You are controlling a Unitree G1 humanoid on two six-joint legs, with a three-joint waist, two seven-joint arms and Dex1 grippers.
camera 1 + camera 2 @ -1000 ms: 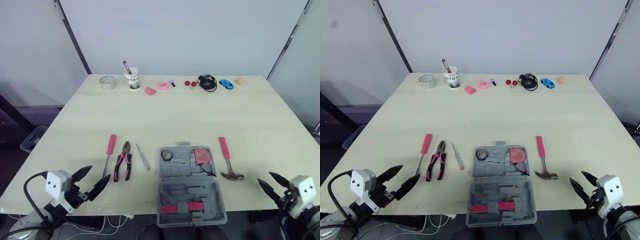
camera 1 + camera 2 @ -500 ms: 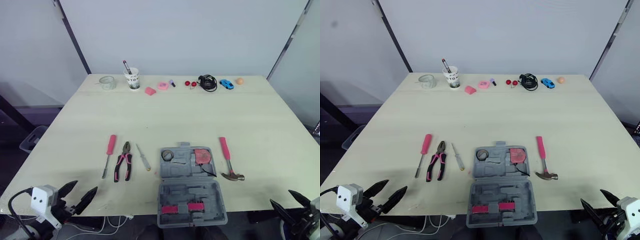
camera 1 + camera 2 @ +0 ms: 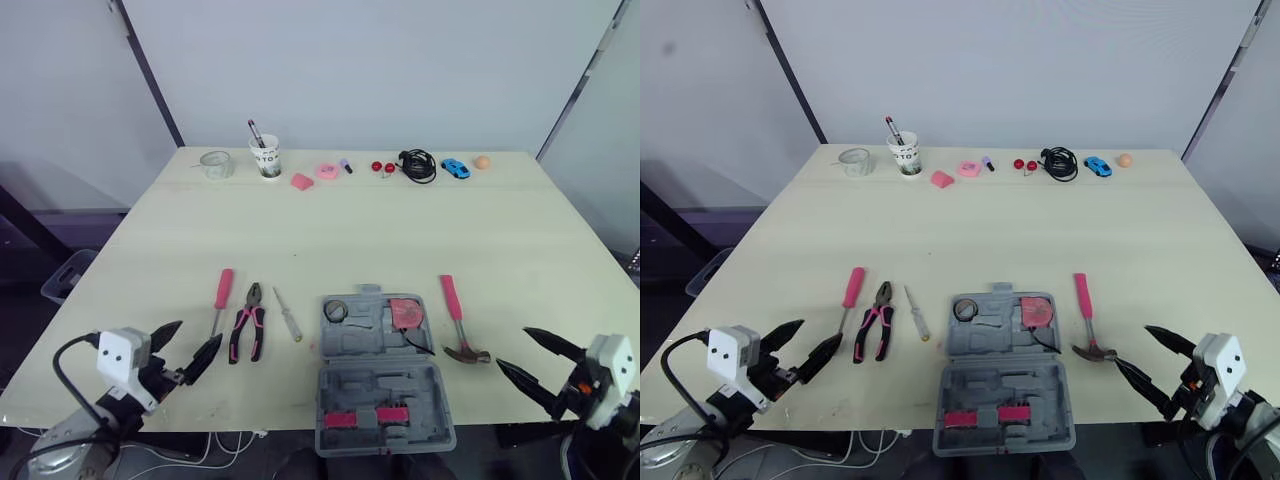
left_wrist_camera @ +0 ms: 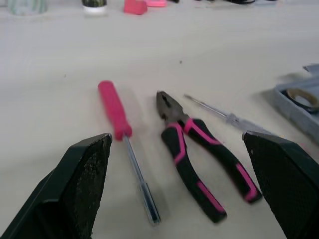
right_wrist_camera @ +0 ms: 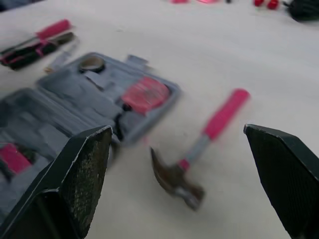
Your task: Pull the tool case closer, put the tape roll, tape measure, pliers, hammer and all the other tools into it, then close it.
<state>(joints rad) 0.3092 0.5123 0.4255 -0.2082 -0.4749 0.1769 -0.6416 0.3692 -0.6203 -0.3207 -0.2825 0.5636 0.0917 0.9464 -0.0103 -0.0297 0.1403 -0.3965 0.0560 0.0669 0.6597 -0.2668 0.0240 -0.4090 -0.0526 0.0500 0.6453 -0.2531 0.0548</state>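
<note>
Left hand (image 3: 200,331), right hand (image 3: 511,347) higher, splayed.

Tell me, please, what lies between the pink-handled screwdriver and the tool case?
The pliers and a slim screwdriver lie there, side by side, in the left eye view.

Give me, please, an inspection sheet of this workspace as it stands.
Surface: pale table.
Job's things: tool case open at the near edge, tape roll and tape measure inside; hammer to its right; pliers, pink-handled screwdriver and small screwdriver to its left.
Clutter: far edge, glass, cup with pen, pink pieces, red balls, toy car, orange ball.
Grippers: left tool and right tool open, empty.
Cables: black coil at far edge; white cords under near edge.
Surroundings: grey wall; grey box on floor.
</note>
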